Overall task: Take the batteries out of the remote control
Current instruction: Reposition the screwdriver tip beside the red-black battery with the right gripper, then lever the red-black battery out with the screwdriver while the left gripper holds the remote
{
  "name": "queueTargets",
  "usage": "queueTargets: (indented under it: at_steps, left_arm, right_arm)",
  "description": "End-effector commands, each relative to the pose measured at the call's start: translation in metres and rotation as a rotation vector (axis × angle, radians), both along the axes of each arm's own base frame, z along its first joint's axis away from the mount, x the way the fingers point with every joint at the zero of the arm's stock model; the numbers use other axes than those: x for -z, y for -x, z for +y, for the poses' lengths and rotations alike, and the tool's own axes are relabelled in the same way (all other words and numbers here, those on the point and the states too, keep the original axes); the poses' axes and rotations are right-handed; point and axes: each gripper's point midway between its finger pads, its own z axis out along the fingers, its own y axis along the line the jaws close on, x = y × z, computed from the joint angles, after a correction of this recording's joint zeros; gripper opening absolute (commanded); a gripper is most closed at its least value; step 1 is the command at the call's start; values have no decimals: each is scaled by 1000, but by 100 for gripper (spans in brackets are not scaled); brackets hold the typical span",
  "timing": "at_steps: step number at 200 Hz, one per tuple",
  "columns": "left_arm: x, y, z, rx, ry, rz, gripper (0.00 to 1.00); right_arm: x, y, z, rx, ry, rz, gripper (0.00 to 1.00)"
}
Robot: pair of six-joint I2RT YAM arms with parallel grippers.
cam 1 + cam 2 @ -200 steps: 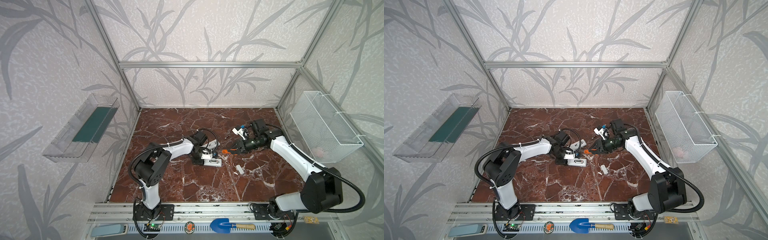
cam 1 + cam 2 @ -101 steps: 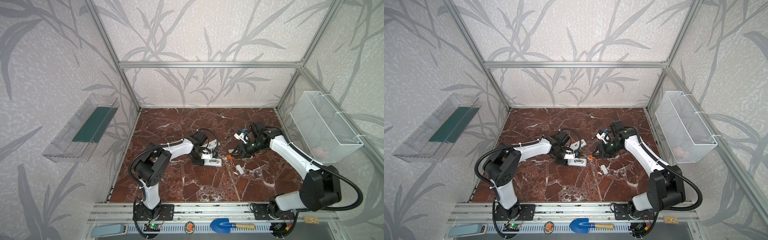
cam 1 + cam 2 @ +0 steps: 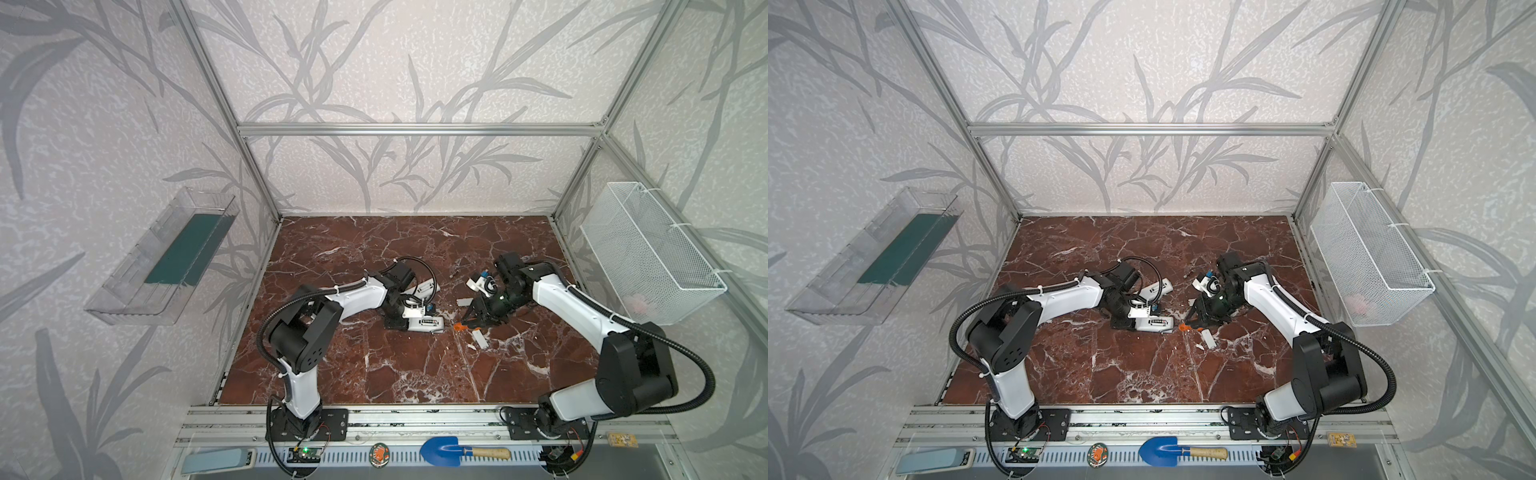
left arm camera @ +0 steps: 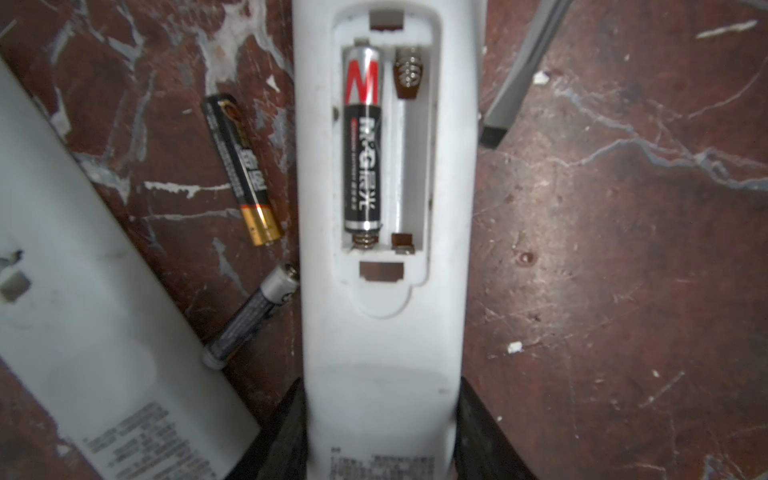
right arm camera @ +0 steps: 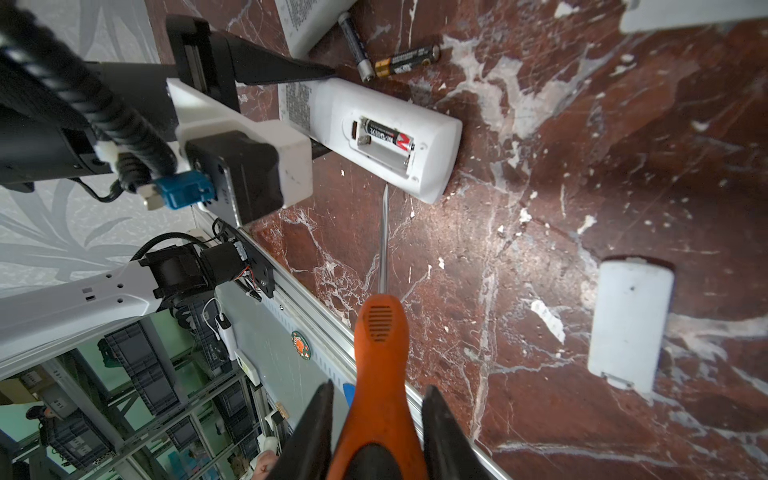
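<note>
Remote (image 4: pixel 382 332), centre frame: clamped in left hand (image 4: pixel 380 399), one battery (image 4: pixel 361 137) inside. Two batteries (image 4: pixel 243 166) loose on desk (image 4: pixel 623 249). Right hand (image 5: pixel 379 388) grips screwdriver (image 5: pixel 380 332).

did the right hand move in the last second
Yes. The right hand, holding the orange screwdriver, has shifted toward the front rail, nearer the loose white cover.

The battery (image 4: pixel 361 137) in the open compartment of the remote control (image 4: pixel 382 374) is showing a big red M on silver. Along its black sleeve, white lettering is reading M&G, then two Chinese characters. The loose black-and-gold battery (image 4: pixel 243 166) beside it is carrying pale Chinese characters, too blurred to read. Fine print is running across the remote control and the second remote (image 4: pixel 83 332), illegible.
</note>
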Motion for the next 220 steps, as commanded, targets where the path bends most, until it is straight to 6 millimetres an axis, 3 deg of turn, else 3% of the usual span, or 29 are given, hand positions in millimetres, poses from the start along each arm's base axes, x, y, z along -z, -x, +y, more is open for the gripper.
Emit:
queueTargets:
  at_steps: [1,73,132,220]
  left_arm:
    - [8,5,-1,-6,-2,14,13]
    - [8,6,-1,-1,2,14,13]
    - [8,6,-1,-2,4,12,13]
    - [8,6,-1,-2,6,10,13]
  right_arm:
    - [-10,-5,4,13,-37,-24,0]
    - [-14,-12,-3,56,-65,-25,0]
    - [-39,-14,3,56,-128,-52,0]
    - [-3,-12,-7,81,-35,15,0]
